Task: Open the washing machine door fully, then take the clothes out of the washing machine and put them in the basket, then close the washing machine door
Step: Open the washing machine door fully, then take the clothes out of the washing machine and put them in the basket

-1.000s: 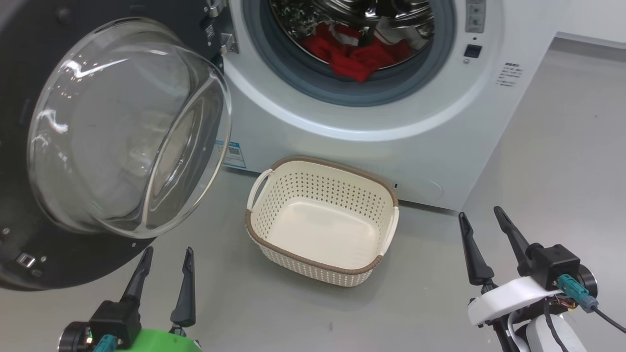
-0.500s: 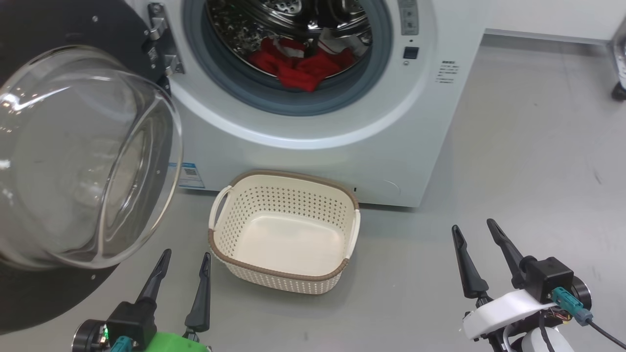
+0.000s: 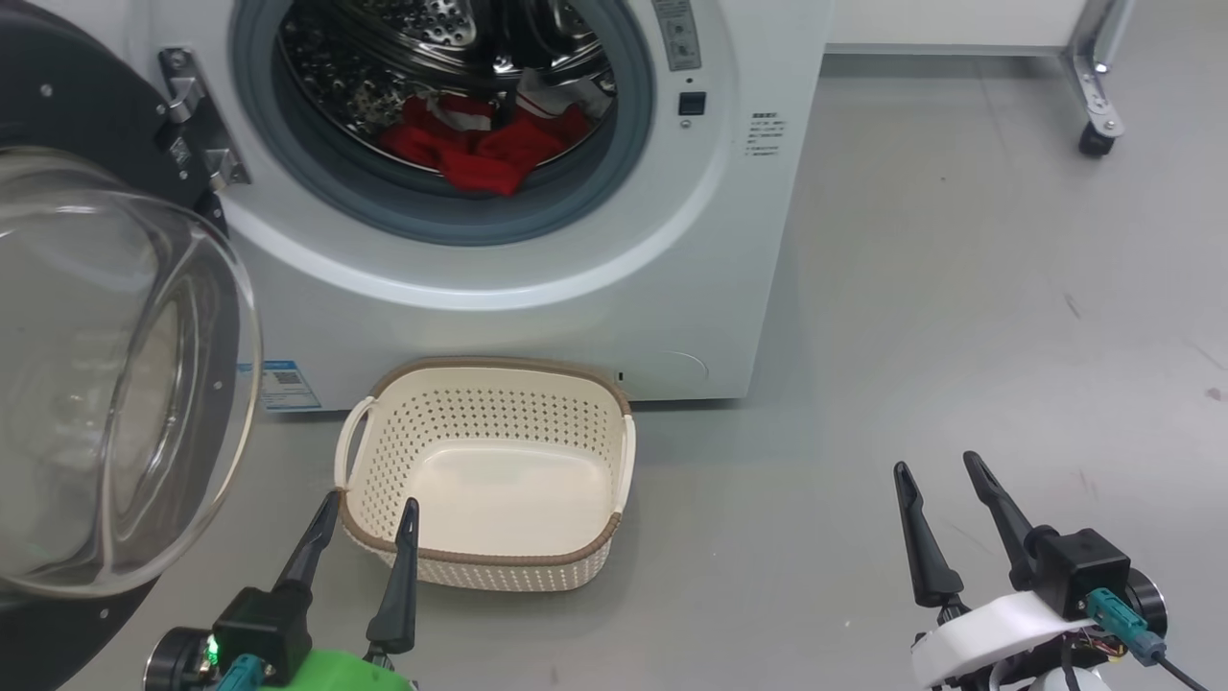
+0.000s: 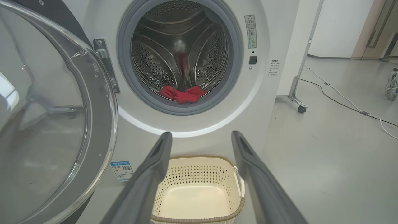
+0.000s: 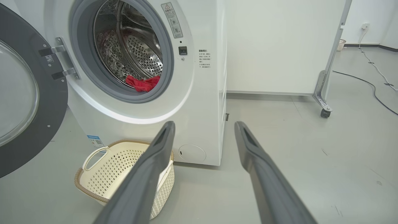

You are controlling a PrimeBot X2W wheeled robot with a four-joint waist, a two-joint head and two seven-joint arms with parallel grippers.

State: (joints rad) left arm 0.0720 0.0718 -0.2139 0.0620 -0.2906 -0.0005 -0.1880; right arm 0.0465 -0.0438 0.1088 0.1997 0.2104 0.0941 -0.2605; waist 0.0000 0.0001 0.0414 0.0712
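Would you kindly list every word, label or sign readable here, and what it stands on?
No words can be read.
Grey sticker on the washing machine: warning triangle, rest too small.
Printed block on its front: too small.
Blue label low on its front: QR code, text blurred.

The head camera has swung right, so the washing machine, the washing machine door and the basket sit further left in its view, unmoved themselves. A wheeled frame leg has appeared far right. The left gripper now overlaps the basket's near-left rim.
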